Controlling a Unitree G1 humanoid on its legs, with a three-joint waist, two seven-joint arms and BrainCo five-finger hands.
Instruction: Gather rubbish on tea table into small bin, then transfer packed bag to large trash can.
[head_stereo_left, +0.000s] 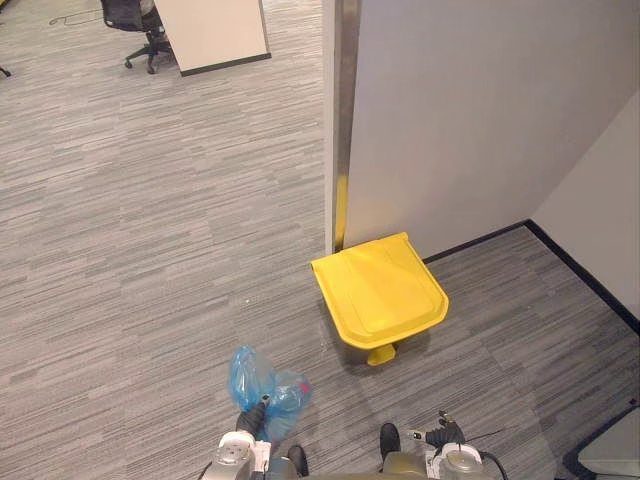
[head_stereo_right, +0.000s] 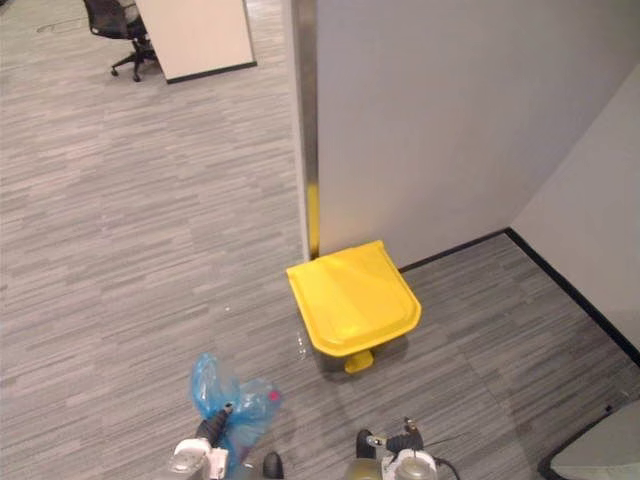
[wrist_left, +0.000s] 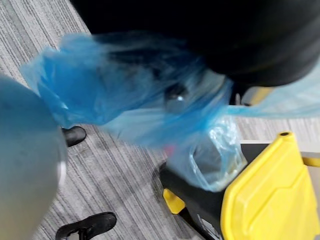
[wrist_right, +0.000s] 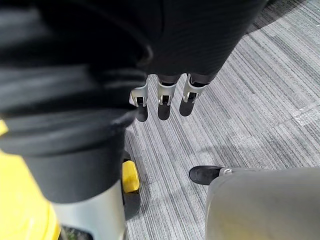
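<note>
A crumpled blue bag (wrist_left: 125, 95) bunches against the robot hand (wrist_left: 200, 30) and its dark cover. At the bag's five o'clock, a yellow-lidded bin (wrist_left: 270, 200) stands on grey carpet (wrist_left: 115, 175).

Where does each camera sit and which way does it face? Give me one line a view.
Left eye view: on the head, looking down at carpet and the yellow-lidded trash can by a wall; left hand with the blue bag and right hand at the bottom edge.
Right eye view: same scene, slightly to the side.
Left wrist view: on the left wrist, along the hand; dark cover, bag draped across, trash can beyond.
Right wrist view: on the right wrist, facing carpet; dark cover, straight fingers.
Shared: the trash can.
</note>
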